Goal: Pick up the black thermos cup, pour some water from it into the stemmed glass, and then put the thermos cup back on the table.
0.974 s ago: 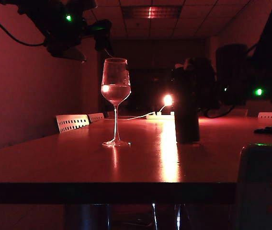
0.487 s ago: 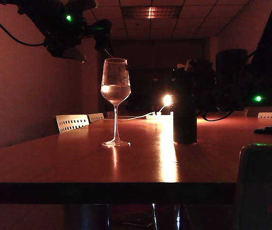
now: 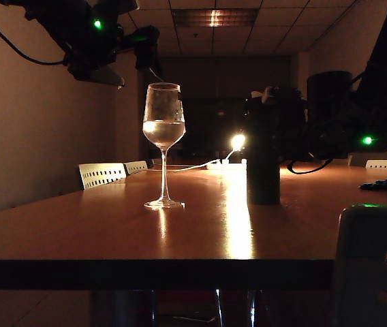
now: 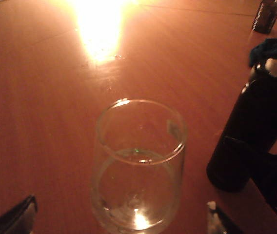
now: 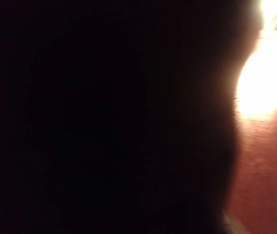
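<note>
Dim room, thermos standing on table, glass part filled; no readable writing or brand on anything.

The black thermos cup (image 3: 264, 153), a straight matte cylinder with a lidded top, stands upright on the glossy brown wooden table (image 3: 98, 228), to the right of the clear stemmed glass (image 3: 164, 143), apart from it. The glass has a tulip bowl, thin stem, round foot, and liquid in the lower bowl. Left hand (image 4: 121, 222) hovers above the glass, fingers spread wide, holding nothing. Right hand (image 3: 296, 129) sits at the thermos; its wrist view is blocked black, so grip cannot be told.
</note>
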Controlling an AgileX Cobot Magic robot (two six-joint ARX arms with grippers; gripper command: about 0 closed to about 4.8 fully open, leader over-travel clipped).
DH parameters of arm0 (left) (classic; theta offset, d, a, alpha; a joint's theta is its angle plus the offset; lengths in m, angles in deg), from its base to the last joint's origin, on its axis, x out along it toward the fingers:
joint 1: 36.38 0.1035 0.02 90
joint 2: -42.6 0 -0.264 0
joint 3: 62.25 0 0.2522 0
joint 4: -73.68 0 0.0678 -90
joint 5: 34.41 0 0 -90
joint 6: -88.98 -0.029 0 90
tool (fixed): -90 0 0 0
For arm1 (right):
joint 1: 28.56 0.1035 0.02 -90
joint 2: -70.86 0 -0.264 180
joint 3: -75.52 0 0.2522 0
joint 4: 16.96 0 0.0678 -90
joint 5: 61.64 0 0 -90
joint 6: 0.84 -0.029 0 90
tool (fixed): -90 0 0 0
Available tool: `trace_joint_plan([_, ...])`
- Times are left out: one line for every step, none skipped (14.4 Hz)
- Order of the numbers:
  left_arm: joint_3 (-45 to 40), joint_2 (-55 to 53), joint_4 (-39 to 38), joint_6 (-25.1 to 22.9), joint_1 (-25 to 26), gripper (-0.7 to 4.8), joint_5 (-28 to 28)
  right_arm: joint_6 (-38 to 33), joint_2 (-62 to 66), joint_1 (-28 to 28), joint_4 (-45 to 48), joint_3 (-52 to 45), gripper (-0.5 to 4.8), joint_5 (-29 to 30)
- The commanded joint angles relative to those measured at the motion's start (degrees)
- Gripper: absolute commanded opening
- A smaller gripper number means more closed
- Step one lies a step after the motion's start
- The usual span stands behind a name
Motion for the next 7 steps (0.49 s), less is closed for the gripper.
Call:
trace_joint_plan([0.24,2.54,-1.46,-0.04,-0.07,4.79,-0.22,0.04,-3.85,0.09,0.98,-3.1,4.79,0.9])
trace_joint_plan([0.24,3.56,-2.05,-0.04,-0.07,4.79,-0.22,0.7,-5.6,0.07,1.01,-5.66,4.79,0.79])
trace_joint_plan([0.24,5.42,-3.39,-0.02,-0.07,4.79,-0.33,0.83,-8.61,0.07,1.29,-10.29,4.79,0.7])
trace_joint_plan([0.24,7.13,-5.03,-0.02,-0.07,4.79,-0.33,0.79,-11.93,0.09,2.03,-14.32,4.79,0.68])
trace_joint_plan([0.24,9.35,-7.43,-0.04,-0.07,4.79,-0.31,0.81,-15.89,0.09,2.29,-17.79,4.79,0.68])
trace_joint_plan([0.24,11.67,-9.64,-0.02,-0.04,4.79,-0.31,0.79,-20.7,0.09,1.77,-21.07,4.79,0.72])
trace_joint_plan([0.24,14.53,-12.02,-0.02,-0.04,4.79,-0.31,0.79,-26.69,0.09,-0.15,-24.13,4.79,0.7])
